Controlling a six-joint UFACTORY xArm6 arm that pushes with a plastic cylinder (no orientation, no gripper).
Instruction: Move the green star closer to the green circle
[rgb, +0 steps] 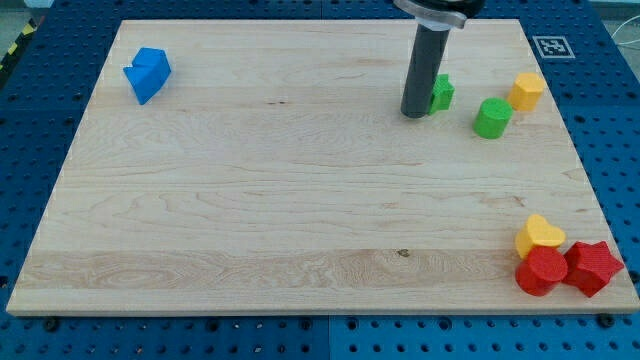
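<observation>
**Tip at the star's left edge; short push, easy to overshoot**

Near edge, view's bottom right: yellow heart, red cylinder and red star clustered, touching. Not in play.

Farther up, right: green circle, yellow hexagon just beyond it. Green star near the circle, to its upper left, partly hidden by the rod. My tip sits against the star's left side, or just short of contact; cannot tell. No gripper, nothing held.

Risks: an off-centre push would likely spin the star away; too long a push could knock the circle into the hexagon.

Star's points unreadable; no clear long axis.

Far left: blue block, on the wooden board.
</observation>
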